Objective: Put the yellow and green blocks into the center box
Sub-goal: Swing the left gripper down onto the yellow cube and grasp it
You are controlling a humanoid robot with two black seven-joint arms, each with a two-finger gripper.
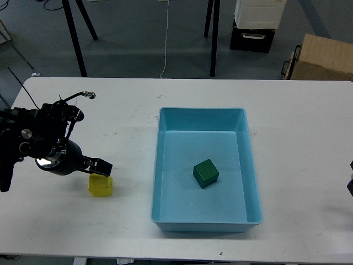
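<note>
A yellow block (101, 186) lies on the white table (298, 127), left of the blue box. A green block (206, 173) lies inside the blue box (157, 165), near its middle. My left gripper (100, 166) hangs right at the yellow block's far top edge, its dark fingers spread about as wide as the block and holding nothing. Only a dark sliver of my right arm (350, 184) shows at the right edge, and its gripper cannot be made out.
The blue box sits at the table's centre with raised walls. Beyond the far table edge stand black stand legs (212, 33), a black-and-white case (255, 25) and a wooden cabinet (322, 55). A thin cable loops above my left arm (83, 95).
</note>
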